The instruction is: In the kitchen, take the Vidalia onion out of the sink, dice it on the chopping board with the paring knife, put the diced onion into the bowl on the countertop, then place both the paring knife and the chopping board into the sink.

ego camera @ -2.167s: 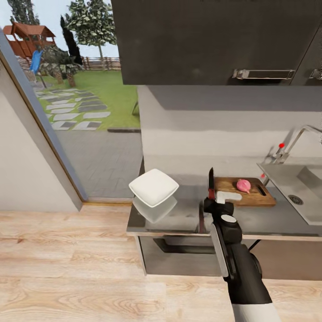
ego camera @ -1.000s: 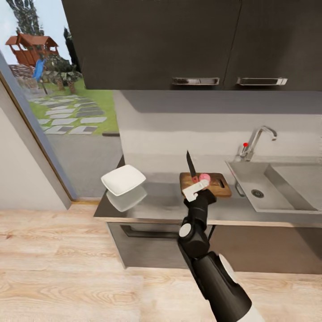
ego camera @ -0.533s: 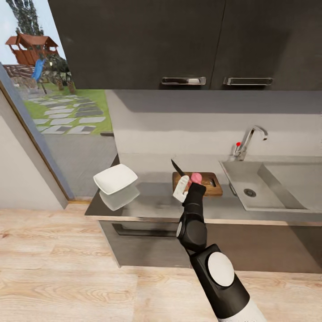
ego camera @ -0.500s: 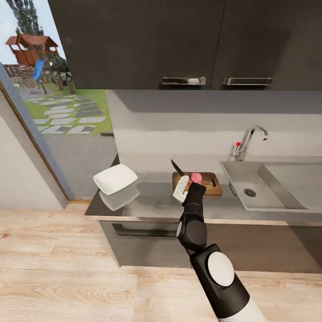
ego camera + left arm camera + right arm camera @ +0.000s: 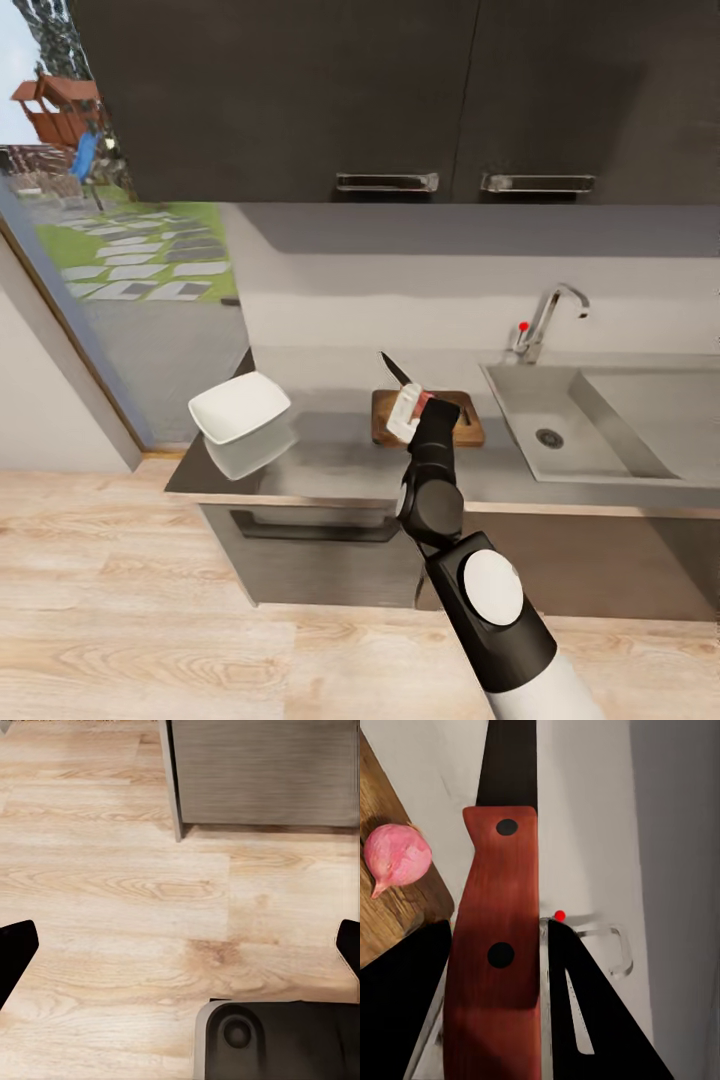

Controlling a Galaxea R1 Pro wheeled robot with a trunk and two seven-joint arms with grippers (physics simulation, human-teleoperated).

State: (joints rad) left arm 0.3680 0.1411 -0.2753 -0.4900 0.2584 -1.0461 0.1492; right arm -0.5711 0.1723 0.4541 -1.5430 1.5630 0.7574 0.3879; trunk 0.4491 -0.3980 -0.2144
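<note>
My right gripper (image 5: pixel 411 413) is shut on the paring knife (image 5: pixel 397 369), whose dark blade points up and to the left over the chopping board (image 5: pixel 467 427). In the right wrist view the reddish-brown handle (image 5: pixel 499 967) sits between the black fingers (image 5: pixel 592 1020). Beside it the pink Vidalia onion (image 5: pixel 396 855) lies on the board's corner (image 5: pixel 390 922). The white bowl (image 5: pixel 240 407) stands on the countertop (image 5: pixel 330 460), left of the board. The sink (image 5: pixel 585 425) lies to the right. My left gripper (image 5: pixel 180 952) hangs open above the wooden floor.
A chrome tap (image 5: pixel 545 318) with a red-tipped lever stands behind the sink. Dark wall cabinets (image 5: pixel 400 90) hang above the counter. A glass door (image 5: pixel 110 250) to the garden is at the left. The robot's base (image 5: pixel 277 1042) shows beneath the left gripper.
The camera has shifted, sliding the counter leftward in view. My right gripper with the knife has come in over the board, and it now hides the onion in the head view.
</note>
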